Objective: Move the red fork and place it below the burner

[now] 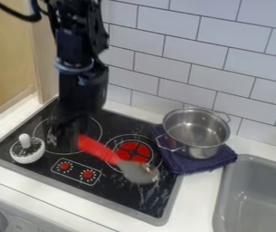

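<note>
Over the left part of the black stovetop hangs my gripper [69, 131], pointing down. It is shut on the red handle end of the fork [99, 149], a utensil with a grey head [139, 171]. The fork slants down to the right, its head over the stovetop just below the red burner [133, 152]. Whether the head touches the surface I cannot tell. The gripper covers the handle's far end.
A white brush-like object with a knob [27, 149] stands at the stovetop's left. Right of the burner, a steel pot [195, 132] sits on a folded dark blue cloth [205, 166]. The grey sink [254, 195] is at the lower right, and a tiled wall [164, 50] rises behind.
</note>
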